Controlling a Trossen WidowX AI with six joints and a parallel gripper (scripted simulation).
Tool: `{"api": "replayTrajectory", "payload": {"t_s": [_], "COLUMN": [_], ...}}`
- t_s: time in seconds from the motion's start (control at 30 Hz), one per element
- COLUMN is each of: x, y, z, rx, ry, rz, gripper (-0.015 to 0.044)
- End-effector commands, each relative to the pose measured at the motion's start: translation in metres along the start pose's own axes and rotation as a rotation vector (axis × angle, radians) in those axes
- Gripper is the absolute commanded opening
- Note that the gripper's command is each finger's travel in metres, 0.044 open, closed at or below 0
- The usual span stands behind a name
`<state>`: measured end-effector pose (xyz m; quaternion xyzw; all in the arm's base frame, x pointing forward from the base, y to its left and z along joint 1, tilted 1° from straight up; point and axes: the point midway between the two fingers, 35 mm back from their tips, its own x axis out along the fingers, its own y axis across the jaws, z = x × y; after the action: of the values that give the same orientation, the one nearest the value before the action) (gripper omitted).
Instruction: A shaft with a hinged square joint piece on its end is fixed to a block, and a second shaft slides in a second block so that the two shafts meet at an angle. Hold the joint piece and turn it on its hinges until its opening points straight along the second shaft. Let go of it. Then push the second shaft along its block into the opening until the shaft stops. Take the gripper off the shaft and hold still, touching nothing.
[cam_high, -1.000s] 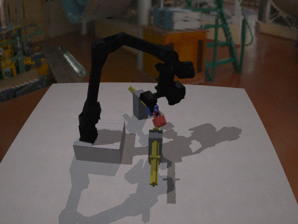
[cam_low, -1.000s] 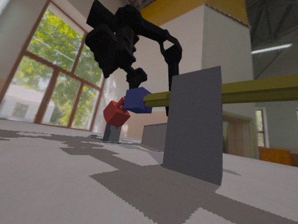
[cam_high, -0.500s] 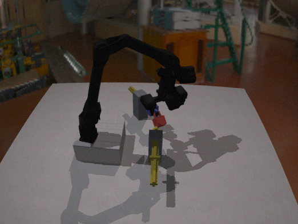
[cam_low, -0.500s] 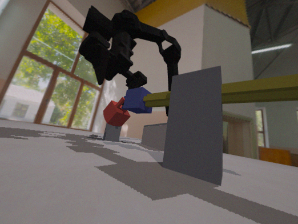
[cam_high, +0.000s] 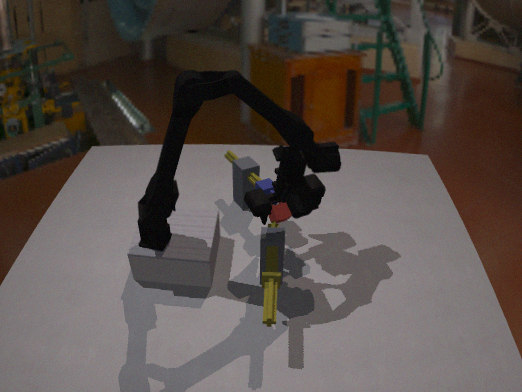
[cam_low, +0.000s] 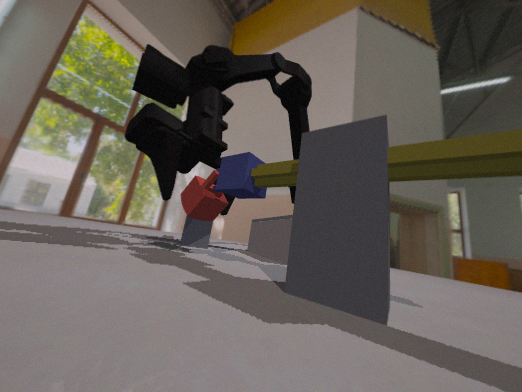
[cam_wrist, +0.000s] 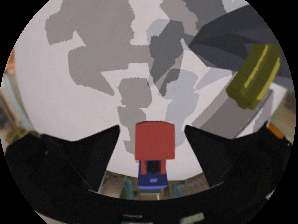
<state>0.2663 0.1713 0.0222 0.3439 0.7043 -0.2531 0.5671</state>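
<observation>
The red joint piece (cam_high: 280, 212) (cam_low: 204, 200) (cam_wrist: 155, 140) hangs tilted from the blue hinge part (cam_high: 265, 186) (cam_low: 237, 175) (cam_wrist: 152, 181) on the first yellow shaft (cam_high: 231, 157) (cam_low: 450, 160). That shaft passes through a grey block (cam_high: 245, 185) (cam_low: 340, 220). The second yellow shaft (cam_high: 270, 302) (cam_wrist: 256, 75) runs through the front grey block (cam_high: 272, 250) (cam_low: 196, 232). Its inner end shows just below the red piece, apart from it. My gripper (cam_high: 280, 217) (cam_low: 196, 205) (cam_wrist: 153, 128) is open, with one finger on each side of the red piece. Whether the opening lines up is hidden.
The arm's grey base box (cam_high: 170, 270) stands left of the front block. The first shaft's block rises behind the gripper in the top view. The white table (cam_high: 425, 310) carries broad arm shadows.
</observation>
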Motion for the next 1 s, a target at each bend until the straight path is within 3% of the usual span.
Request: {"api": "replayTrajectory", "payload": {"t_s": [0.0, 0.67, 0.97], "x": [0.007, 0.036, 0.036], "y": [-0.001, -0.001, -0.001], "z": [0.000, 0.000, 0.000], "rx": [0.003, 0.003, 0.003], "ry": [0.006, 0.007, 0.007], "rz": [-0.004, -0.004, -0.004], "gripper": [0.0440, 0.0440, 0.0204]}}
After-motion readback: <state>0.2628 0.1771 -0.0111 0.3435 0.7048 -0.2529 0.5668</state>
